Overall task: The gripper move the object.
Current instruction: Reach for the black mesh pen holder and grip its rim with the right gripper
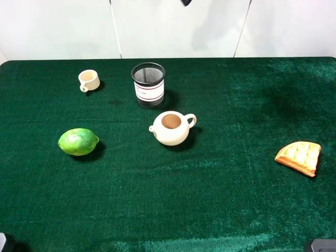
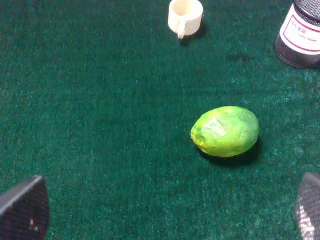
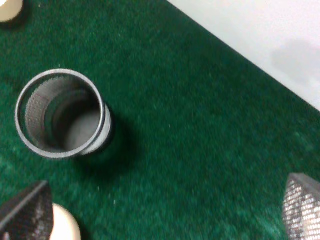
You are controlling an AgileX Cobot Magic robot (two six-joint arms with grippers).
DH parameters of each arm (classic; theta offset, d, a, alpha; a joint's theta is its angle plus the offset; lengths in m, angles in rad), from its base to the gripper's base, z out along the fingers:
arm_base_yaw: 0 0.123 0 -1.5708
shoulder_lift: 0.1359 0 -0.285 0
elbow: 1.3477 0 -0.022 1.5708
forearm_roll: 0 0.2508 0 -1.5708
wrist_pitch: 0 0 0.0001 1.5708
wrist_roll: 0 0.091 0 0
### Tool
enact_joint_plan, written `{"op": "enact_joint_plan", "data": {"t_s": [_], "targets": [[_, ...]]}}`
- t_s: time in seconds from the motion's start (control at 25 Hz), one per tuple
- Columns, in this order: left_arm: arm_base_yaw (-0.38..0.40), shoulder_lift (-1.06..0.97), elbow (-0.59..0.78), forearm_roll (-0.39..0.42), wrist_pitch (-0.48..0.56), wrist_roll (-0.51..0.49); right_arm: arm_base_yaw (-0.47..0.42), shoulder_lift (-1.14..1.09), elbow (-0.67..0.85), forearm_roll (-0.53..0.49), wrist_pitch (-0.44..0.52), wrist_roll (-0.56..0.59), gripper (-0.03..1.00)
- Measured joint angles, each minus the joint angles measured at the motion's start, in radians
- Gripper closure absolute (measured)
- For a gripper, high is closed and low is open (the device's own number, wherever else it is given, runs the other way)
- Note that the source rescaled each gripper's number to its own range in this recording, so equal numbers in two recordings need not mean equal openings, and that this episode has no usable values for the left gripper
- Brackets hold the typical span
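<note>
The black wire-mesh pen cup [image 1: 148,84] with a white red-striped label stands upright at the back middle of the green cloth. The right wrist view looks down into its open top [image 3: 62,114]. My right gripper [image 3: 165,210] is open and empty, high above the cloth and off to the side of the cup, touching nothing. A dark tip at the top edge of the exterior view [image 1: 185,2] is probably that arm. My left gripper [image 2: 165,210] is open and empty, above bare cloth on the near side of the lime; the cup's side shows at that view's edge [image 2: 300,35].
A cream teapot [image 1: 172,127] stands just in front of the cup. A small cream mug [image 1: 89,80] is at the back left. A green lime [image 1: 78,142] lies at the left. A waffle piece [image 1: 299,156] lies at the right. A white wall stands behind the table.
</note>
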Motion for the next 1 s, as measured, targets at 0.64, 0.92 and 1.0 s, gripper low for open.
{"op": "enact_joint_plan", "data": {"t_s": [0.64, 0.92, 1.0], "targets": [[0.000, 0.000, 0.000, 0.000, 0.000, 0.000, 0.054, 0.310, -0.126, 0.059, -0.023, -0.019, -0.03], [0.000, 0.000, 0.000, 0.000, 0.000, 0.000, 0.082, 0.393, -0.134, 0.068, -0.078, -0.025, -0.03], [0.000, 0.000, 0.000, 0.000, 0.000, 0.000, 0.082, 0.415, -0.134, 0.070, -0.095, -0.026, -0.03]]}}
